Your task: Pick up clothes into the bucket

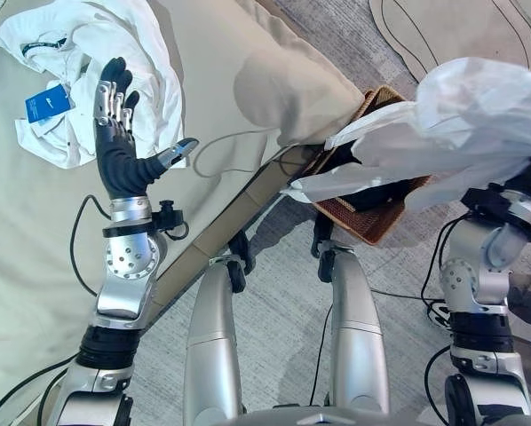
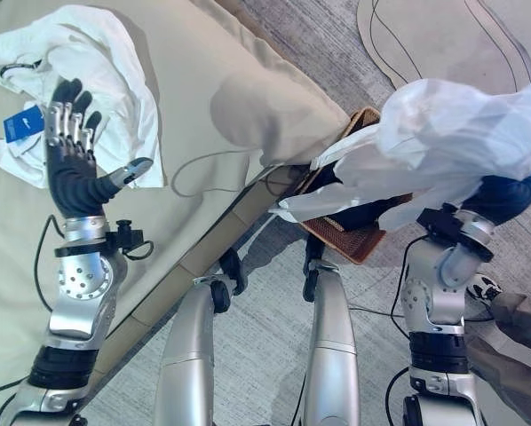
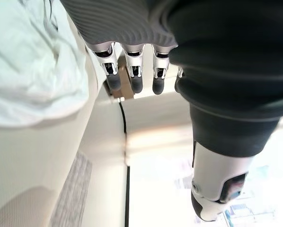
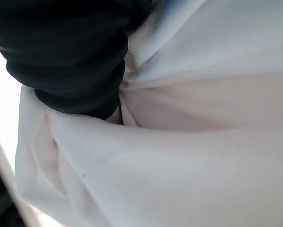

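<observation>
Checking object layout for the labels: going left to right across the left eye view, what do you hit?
White garment with a blue tag on the bed → left hand, open above it → bare beige bed → brown woven basket → white garment draped over the right hand.

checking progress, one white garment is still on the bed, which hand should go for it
Left. The left hand hovers open high above the white garment on the bed; the right hand is wrapped in another white garment over the woven basket.
</observation>
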`<state>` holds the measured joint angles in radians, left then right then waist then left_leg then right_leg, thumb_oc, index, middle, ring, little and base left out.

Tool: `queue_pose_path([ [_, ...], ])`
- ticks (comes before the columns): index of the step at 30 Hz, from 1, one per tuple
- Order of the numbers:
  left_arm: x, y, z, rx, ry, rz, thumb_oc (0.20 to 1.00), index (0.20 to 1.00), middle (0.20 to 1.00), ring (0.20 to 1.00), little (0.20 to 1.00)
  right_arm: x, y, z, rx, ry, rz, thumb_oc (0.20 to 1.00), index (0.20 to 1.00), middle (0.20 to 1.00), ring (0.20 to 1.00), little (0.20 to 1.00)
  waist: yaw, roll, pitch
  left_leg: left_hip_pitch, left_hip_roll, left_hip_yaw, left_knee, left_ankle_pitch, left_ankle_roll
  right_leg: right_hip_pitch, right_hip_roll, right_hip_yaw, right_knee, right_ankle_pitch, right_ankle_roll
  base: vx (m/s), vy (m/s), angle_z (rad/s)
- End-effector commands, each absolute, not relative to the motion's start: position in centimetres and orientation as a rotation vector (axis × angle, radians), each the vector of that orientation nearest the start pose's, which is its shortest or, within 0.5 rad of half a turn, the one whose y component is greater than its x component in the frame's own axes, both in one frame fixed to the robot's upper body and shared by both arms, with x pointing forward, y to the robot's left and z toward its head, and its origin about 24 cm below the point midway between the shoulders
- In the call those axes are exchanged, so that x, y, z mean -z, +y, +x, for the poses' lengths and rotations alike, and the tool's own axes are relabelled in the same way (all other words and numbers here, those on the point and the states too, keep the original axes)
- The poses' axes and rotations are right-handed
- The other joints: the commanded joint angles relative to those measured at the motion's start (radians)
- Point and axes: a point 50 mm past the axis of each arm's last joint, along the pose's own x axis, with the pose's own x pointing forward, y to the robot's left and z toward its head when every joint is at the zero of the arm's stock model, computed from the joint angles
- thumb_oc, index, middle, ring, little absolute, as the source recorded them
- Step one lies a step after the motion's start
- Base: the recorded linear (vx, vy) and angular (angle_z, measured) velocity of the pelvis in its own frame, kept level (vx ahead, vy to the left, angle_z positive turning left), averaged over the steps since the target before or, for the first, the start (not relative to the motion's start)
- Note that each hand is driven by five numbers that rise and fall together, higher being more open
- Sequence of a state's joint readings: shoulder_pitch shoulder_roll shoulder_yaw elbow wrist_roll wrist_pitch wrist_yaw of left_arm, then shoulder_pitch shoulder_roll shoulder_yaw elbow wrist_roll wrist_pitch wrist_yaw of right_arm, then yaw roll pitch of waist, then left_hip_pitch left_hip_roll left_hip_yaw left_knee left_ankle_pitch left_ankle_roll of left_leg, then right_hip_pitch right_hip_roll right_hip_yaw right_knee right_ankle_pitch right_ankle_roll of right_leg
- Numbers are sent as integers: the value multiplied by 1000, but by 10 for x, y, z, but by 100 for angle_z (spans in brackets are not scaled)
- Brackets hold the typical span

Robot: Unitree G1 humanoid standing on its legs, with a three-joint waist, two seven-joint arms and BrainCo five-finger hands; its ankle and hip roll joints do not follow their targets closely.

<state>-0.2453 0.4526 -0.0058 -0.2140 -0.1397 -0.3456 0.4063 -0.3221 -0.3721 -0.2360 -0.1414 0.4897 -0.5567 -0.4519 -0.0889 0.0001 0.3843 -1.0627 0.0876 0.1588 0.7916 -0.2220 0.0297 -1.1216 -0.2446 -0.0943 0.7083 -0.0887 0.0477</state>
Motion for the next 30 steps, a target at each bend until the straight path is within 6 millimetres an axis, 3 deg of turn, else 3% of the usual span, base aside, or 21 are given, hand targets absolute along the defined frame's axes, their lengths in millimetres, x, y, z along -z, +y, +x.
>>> queue_pose_path([
  [1, -208, 211, 246, -278, -940, 139, 1000, 1000, 1000, 1000, 1000, -246, -270, 214, 479, -1269, 251, 200, 200, 200, 200, 200, 4, 0, -81, 9, 56, -55, -80, 33, -57, 87, -21, 45, -53, -6, 84, 0, 0, 0],
  [9, -201, 222, 243, -359, -915, 147, 1000, 1000, 1000, 1000, 1000, -254, -271, 198, 480, -1358, 268, 200, 200, 200, 200, 200, -4, -4, -81, 24, 57, -53, -87, 32, -59, 99, -18, 42, -59, -3, 84, 0, 0, 0],
  [15, -202, 222, 244, -368, -921, 156, 1000, 1000, 1000, 1000, 1000, -245, -265, 206, 429, -1281, 263, 200, 200, 200, 200, 200, -6, -11, -73, 31, 56, -50, -89, 35, -59, 107, -16, 44, -65, 1, 83, 0, 0, 0],
  [19, -202, 220, 244, -367, -924, 153, 1000, 1000, 1000, 1000, 1000, -231, -262, 220, 435, -1160, 225, 200, 200, 200, 200, 200, -4, -14, -65, 29, 55, -50, -85, 35, -58, 107, -17, 44, -62, 2, 81, 0, 0, 0],
  [23, -200, 219, 248, -373, -917, 155, 1000, 1000, 1000, 1000, 1000, -184, -268, 252, 539, -864, 129, 200, 200, 200, 200, 200, 9, -8, -56, 26, 51, -51, -86, 39, -55, 104, -22, 43, -59, 3, 80, 0, 0, 0],
  [27, -199, 216, 253, -372, -920, 144, 1000, 1000, 1000, 1000, 1000, -155, -267, 280, 581, -669, 39, 200, 200, 200, 200, 200, 27, 3, -49, 17, 46, -49, -82, 38, -52, 95, -25, 43, -53, 2, 80, 0, 0, 0],
  [30, -202, 212, 255, -362, -939, 130, 1000, 1000, 1000, 1000, 1000, -151, -262, 304, 587, -594, 12, 200, 200, 200, 200, 200, 43, 12, -38, 5, 44, -48, -76, 38, -51, 82, -29, 46, -48, 2, 80, 0, 0, 0],
])
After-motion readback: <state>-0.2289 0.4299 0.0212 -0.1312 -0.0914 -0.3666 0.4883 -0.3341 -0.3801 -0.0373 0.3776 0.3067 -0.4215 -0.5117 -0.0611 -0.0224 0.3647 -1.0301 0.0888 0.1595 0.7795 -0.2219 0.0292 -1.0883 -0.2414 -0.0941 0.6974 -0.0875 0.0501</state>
